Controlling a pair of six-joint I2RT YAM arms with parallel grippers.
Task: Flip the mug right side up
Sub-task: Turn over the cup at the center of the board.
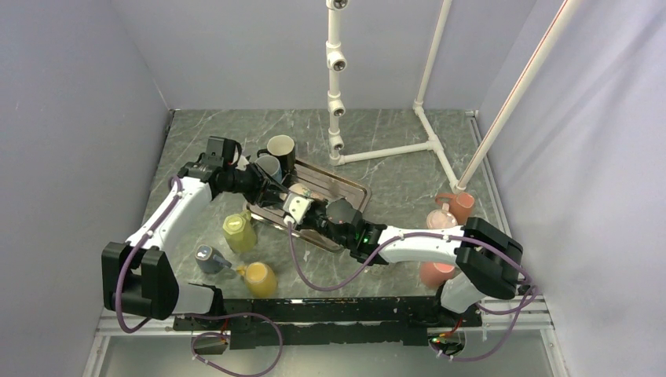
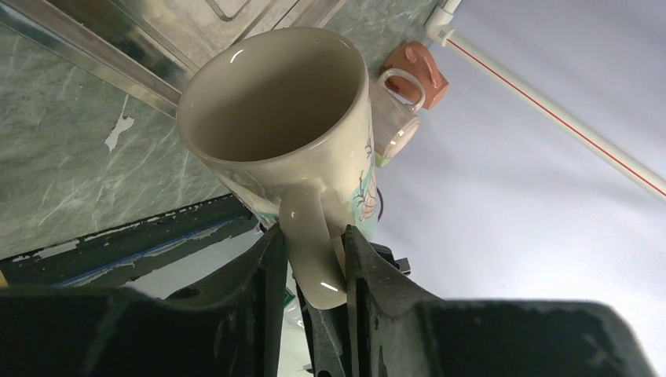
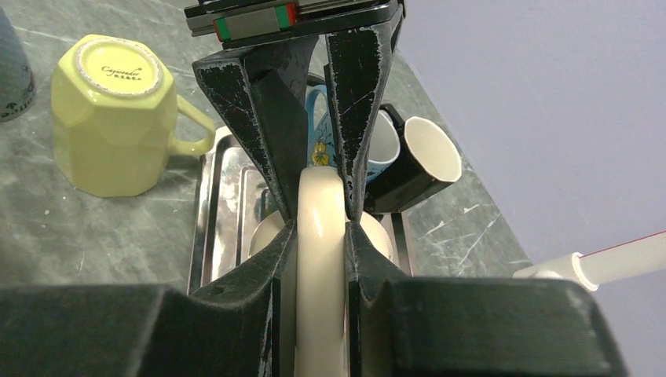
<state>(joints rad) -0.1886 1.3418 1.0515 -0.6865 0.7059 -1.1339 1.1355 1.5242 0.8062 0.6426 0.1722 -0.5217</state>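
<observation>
Both pincers [image 2: 314, 236] [image 3: 320, 228] clamped, mug [image 2: 345, 149] handle — arms [image 1: 182, 208] [image 1: 416, 243] meeting

Twin-arm unit: external finish and cabling.
The left arm [image 1: 169, 214] and right arm [image 1: 416, 242] have white link shells, black joint housings and boxy black shoulder blocks. A purple cable [image 1: 291, 255] runs along each arm. Both are bolted to a black base rail [image 1: 330, 310]. A green indicator light [image 1: 363, 233] shows on the right arm. The left pincer [image 2: 314, 236] and right pincer [image 3: 320, 228] have matte black fingers [image 3: 259, 118] with scuffed, grey-worn edges. A red-and-green strip [image 3: 255, 23] marks the left pincer body.
</observation>
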